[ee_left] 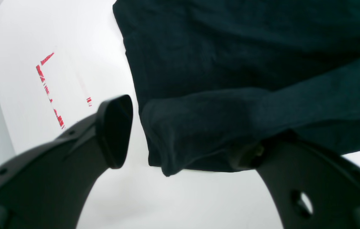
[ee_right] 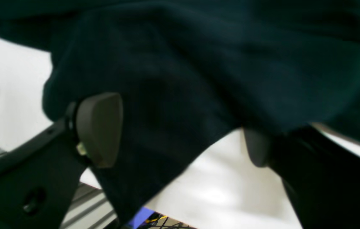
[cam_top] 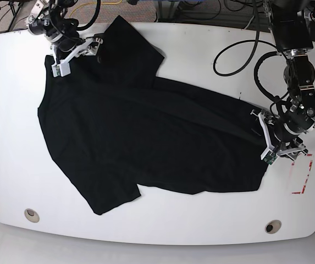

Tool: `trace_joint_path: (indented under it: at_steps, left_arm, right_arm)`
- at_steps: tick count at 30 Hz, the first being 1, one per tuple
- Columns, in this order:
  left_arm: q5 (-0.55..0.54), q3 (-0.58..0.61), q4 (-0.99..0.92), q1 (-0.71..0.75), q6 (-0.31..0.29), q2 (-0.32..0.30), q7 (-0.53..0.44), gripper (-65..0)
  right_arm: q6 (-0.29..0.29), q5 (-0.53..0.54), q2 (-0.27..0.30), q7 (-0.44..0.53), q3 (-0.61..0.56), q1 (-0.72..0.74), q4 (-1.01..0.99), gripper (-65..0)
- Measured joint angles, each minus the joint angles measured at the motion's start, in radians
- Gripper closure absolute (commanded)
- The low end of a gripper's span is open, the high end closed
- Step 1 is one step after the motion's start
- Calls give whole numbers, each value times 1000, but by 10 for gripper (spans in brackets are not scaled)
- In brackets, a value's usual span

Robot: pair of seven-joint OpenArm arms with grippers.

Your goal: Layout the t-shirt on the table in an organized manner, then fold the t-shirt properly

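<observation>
A: Glossy white desk (cam_top: 162, 231), rounded corners, filling nearly all of the base view. Two small round holes near the front edge, one (cam_top: 31, 214) toward the left corner, one (cam_top: 272, 226) toward the right.

B: And a red-and-white tape rectangle (cam_top: 301, 175) near the right edge, just beside the cloth. Seen also in the left wrist view as broken red dashes on the white.

A: Black t-shirt (cam_top: 141, 132) spread across the middle of the desk, lying flat for the most part, one sleeve toward the front left, another toward the back.

B: Beyond the far edge: dark cables (cam_top: 239, 44) looping onto the desk at the back right, more wiring and metal framing behind. Floor or rails glimpsed under the desk edge in the right wrist view, blurred.

A: Left gripper (ee_left: 180, 140) at the shirt's right hem, jaws wide apart, a fold of cloth draped over one finger, the other finger (ee_left: 114, 130) clear over bare white.

B: Right gripper (ee_right: 183, 140) at the back left corner of the shirt, jaws wide as well, cloth hanging between and over them. Pinched or merely draped: cannot tell.
</observation>
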Motion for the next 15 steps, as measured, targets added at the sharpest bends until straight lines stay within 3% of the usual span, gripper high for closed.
trace_joint_path:
  at_steps: [11, 15]
  left_arm:
    - [2, 51, -139, -109, -1, -8, -2, -418]
    - [-9, 73, -214, -144, 0, -42, -2, -494]
  right_arm:
    - [5, 11, -1, 4, -23, -6, 0, -553]
    - [5, 14, 0, 3, -24, -7, 0, -553]
